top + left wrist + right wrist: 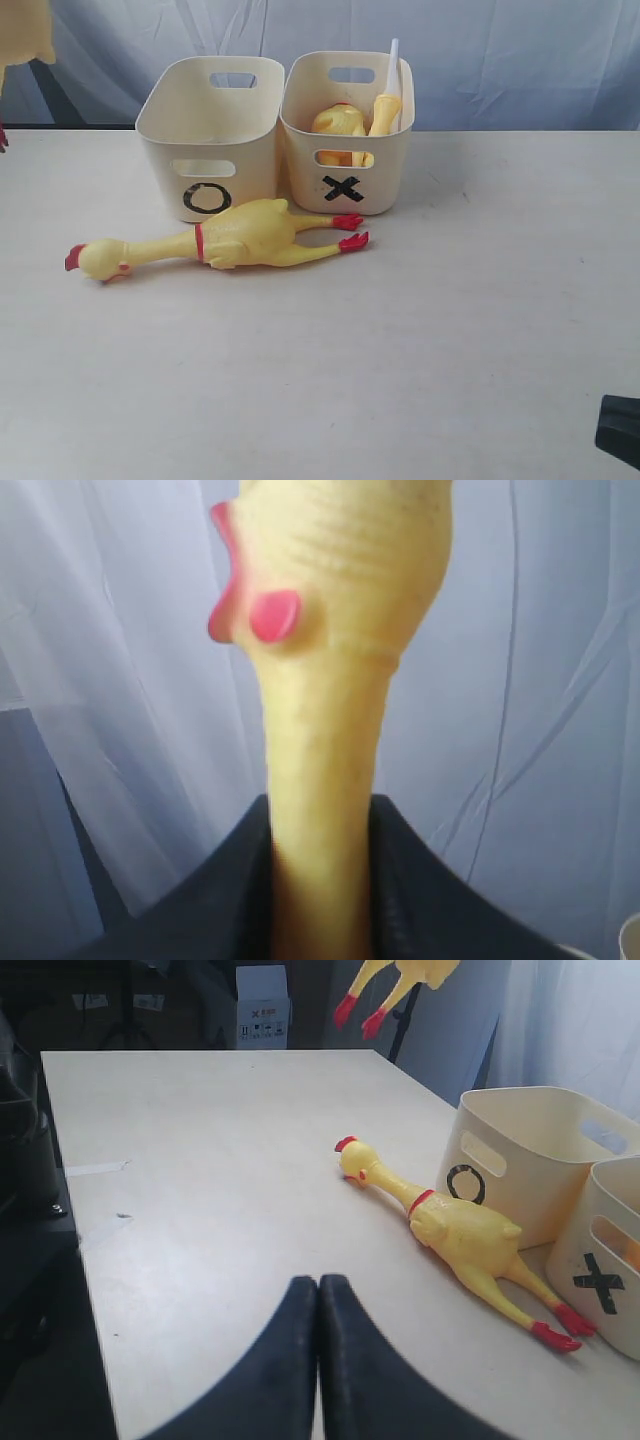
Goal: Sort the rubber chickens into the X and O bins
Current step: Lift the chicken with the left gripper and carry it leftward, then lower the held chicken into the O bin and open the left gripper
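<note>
Left claw (pixel 320 895) is clamped tight round the neck of the held chicken (pixel 340 590). It hangs in the air off the left end of the bench (pixel 450 330), red feet dangling. Right claw (pixel 318 1288) is pinched fully closed with nothing in it, down at the near right corner.

The O bin (pixel 250 185) and X bin (pixel 385 170) stand side by side at the back, pretty much touching. The X bin has yellow chicken bits (pixel 340 120) in it and a white tube (pixel 392 60) poking out the top.

The thing in the way is the loose chicken (pixel 240 238). It's lying flat right along the front of both bins, head out to the left and feet under the X. Can't tell if it's touching the O bin.
</note>
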`<move>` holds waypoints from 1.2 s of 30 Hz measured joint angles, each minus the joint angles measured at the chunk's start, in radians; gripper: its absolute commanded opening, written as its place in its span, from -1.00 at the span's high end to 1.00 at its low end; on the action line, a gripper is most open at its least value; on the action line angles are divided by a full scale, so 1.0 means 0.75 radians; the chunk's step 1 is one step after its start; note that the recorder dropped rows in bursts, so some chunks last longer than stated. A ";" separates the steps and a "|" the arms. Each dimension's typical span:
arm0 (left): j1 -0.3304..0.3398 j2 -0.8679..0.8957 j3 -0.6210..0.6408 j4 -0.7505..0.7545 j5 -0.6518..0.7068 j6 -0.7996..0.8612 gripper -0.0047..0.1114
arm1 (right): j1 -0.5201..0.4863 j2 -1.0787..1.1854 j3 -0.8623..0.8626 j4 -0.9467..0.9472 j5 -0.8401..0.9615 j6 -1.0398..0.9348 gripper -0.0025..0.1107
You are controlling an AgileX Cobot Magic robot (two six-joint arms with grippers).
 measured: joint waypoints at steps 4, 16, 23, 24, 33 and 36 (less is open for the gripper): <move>0.049 0.031 -0.073 0.233 -0.010 -0.328 0.92 | 0.000 0.000 0.000 0.000 0.000 0.000 0.96; 0.223 0.141 -0.113 1.390 -0.403 -1.725 0.92 | 0.000 0.000 0.000 0.000 0.000 0.000 0.96; 0.237 0.235 -0.116 1.460 -0.679 -1.869 0.92 | 0.000 0.000 0.000 0.000 0.000 0.000 0.96; 0.237 0.246 -0.121 1.441 -0.709 -1.869 0.92 | 0.000 0.000 0.000 0.000 0.000 0.000 0.96; 0.240 0.363 -0.211 1.292 -0.880 -1.874 0.92 | 0.000 0.000 0.000 0.000 0.000 0.000 0.96; 0.242 0.427 -0.242 1.256 -0.942 -1.874 0.92 | 0.000 0.000 0.000 0.000 0.000 0.000 0.96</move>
